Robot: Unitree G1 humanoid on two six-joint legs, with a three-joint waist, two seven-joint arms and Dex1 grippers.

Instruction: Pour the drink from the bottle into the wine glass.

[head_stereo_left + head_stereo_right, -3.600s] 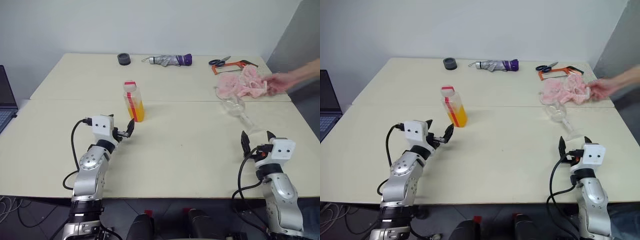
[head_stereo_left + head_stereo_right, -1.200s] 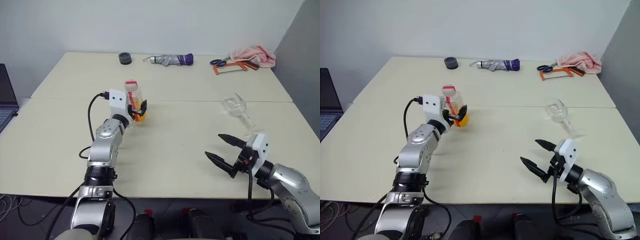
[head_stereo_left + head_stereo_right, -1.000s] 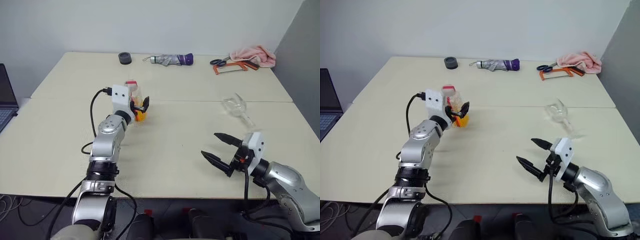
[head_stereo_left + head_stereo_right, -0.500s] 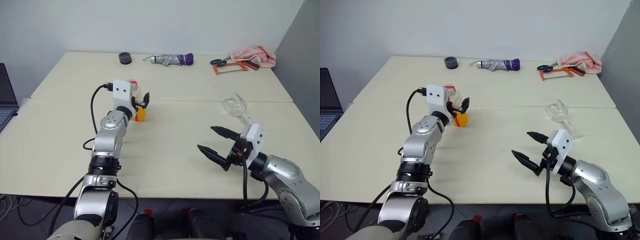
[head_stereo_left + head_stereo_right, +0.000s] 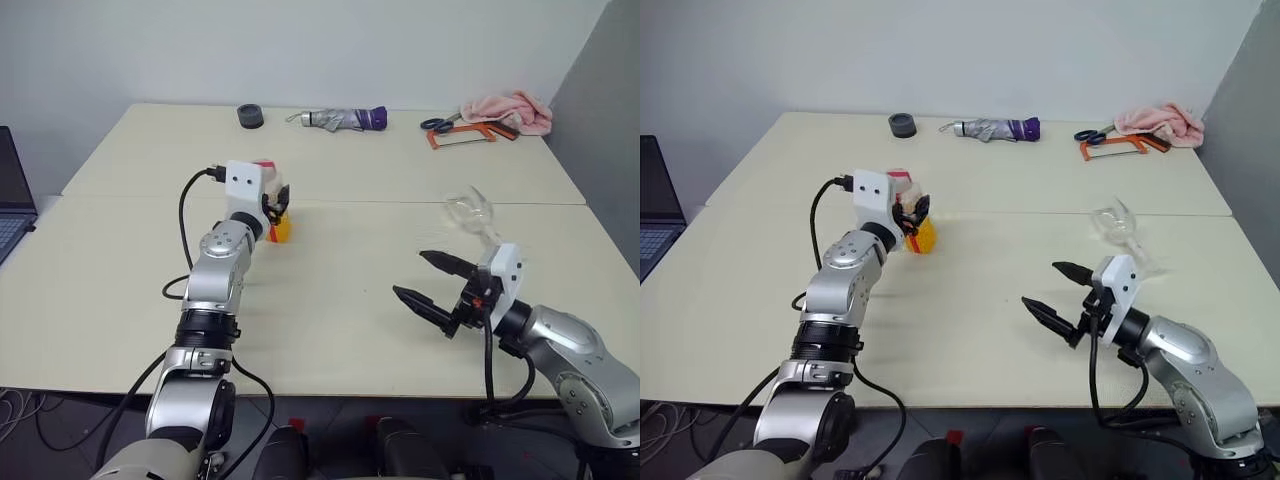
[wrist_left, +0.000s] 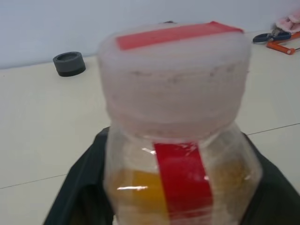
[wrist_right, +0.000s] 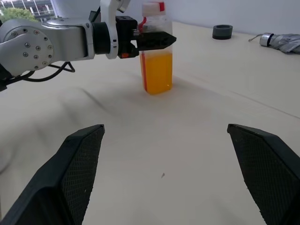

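Pale tabletop [image 5: 330, 300] carries the upright bottle [image 7: 156, 51] of orange drink [image 7: 157, 71] left of centre, the left gripper [image 7: 152, 38] with its fingers pinching the bottle's upper part, while the right gripper [image 5: 430, 283] hangs with fingers spread wide beside the wine glass [image 5: 470, 213] lying on its side.

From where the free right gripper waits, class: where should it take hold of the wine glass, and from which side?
Grip the stem, coming level from the robot's near side. The wine glass lies on its side, its bowl pointing away, and the right gripper is open just short of it. The stem is thin enough for the fingers; the bowl looks too wide and slick.
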